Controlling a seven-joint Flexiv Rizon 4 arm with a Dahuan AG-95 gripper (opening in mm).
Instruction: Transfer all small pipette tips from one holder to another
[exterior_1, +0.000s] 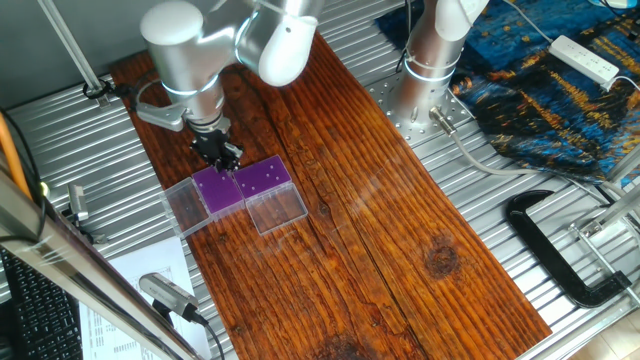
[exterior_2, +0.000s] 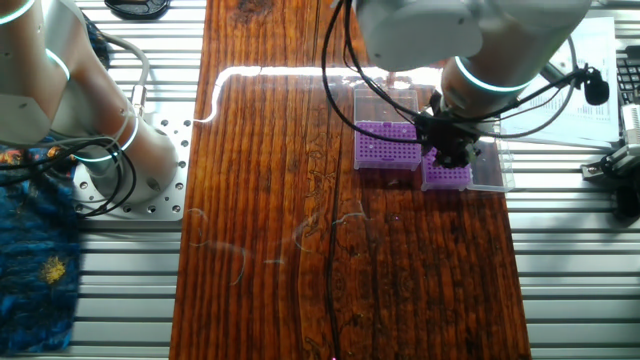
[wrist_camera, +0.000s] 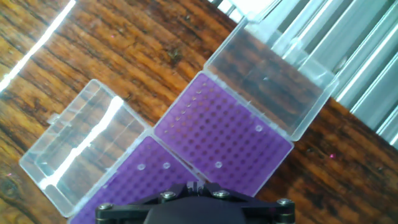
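Note:
Two holders with purple perforated tops stand corner to corner on the wooden board, their clear lids folded open. In the hand view one holder lies up right and the other holder down left. Small pipette tips show as pale dots: two on the upper one, several on the lower. My gripper hangs low over the junction of the two holders, fingers pressed together with a pale sliver, seemingly a tip, between them. The gripper partly hides the right holder.
The open lids stick out beside the racks. A second arm's base stands at the board's far side, by a blue cloth and power strip. A black C-clamp lies on the metal table.

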